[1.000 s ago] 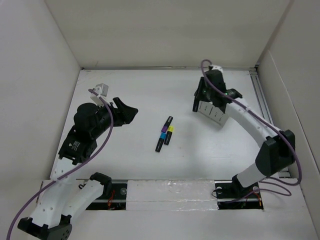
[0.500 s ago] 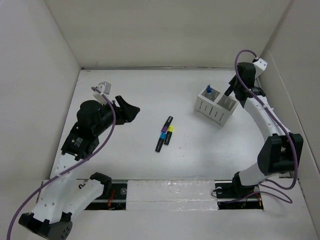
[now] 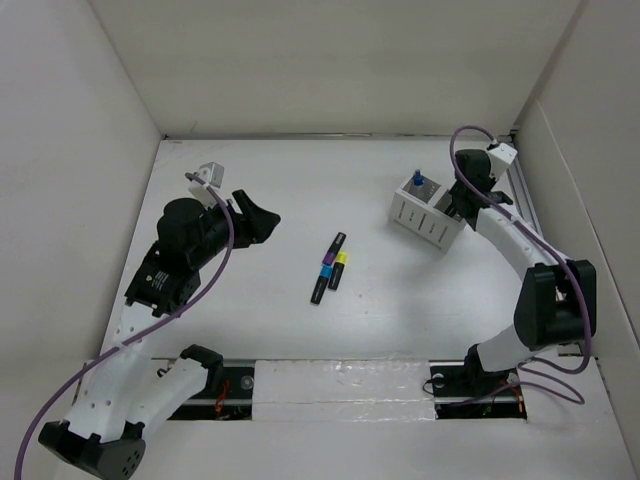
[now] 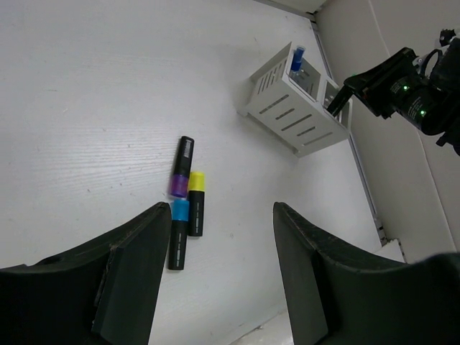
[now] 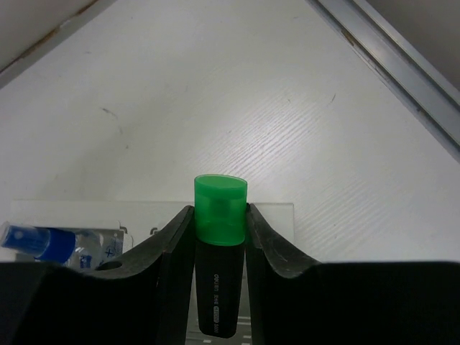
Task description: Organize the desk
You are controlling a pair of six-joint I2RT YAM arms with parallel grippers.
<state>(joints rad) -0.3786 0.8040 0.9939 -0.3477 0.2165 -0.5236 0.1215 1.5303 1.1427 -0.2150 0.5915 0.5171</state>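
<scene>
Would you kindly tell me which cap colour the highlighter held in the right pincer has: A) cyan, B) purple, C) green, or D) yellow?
C: the right wrist view shows the right pincer shut on a black highlighter whose cap is green.

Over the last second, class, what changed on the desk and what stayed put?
The right arm swung off the white ribbed pen holder toward the right wall, then came back to its right end, jaws shut on a green-capped black highlighter. The three black highlighters lying on the white desk and the left arm barely moved.
</scene>
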